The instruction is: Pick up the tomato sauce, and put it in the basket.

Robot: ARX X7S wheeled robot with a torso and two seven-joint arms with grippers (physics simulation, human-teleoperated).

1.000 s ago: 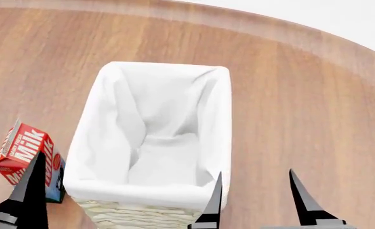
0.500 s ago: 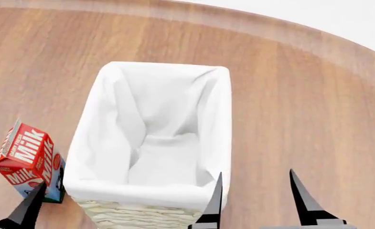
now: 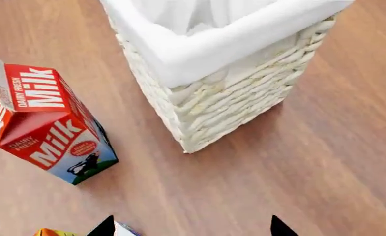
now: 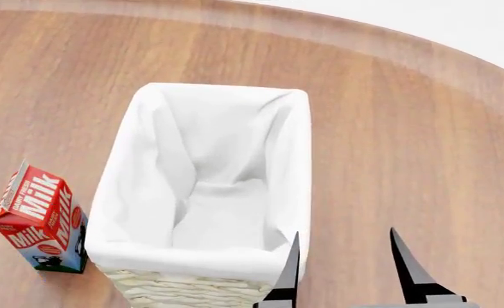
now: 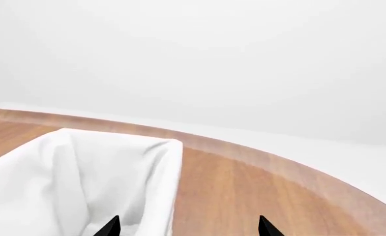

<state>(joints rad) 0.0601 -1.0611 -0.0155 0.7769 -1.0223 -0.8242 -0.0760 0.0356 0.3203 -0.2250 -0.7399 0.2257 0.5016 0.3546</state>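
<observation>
The tomato sauce does not show in any view. The basket point(image 4: 202, 260) stands in the middle of the head view, cream wicker with a white cloth lining, and holds nothing I can see. It also shows in the left wrist view point(image 3: 232, 108) and the right wrist view point(image 5: 114, 167). My left gripper point(image 3: 193, 228) is open and empty, low over the wood in front of the basket's corner; it is out of the head view. My right gripper point(image 4: 346, 269) is open and empty, beside the basket's near right corner, one fingertip point(image 4: 287, 269) at its rim.
A red milk carton point(image 4: 39, 218) stands left of the basket, also in the left wrist view point(image 3: 45, 123). An orange object point(image 3: 48, 232) and a white, blue-edged object point(image 3: 124, 230) peek in by the left gripper. The round wooden table's point(image 4: 406, 128) edge curves at the back right.
My left gripper has drawn back and down, leaving the head view at the lower left and uncovering the milk carton. The right gripper and basket have not moved.
</observation>
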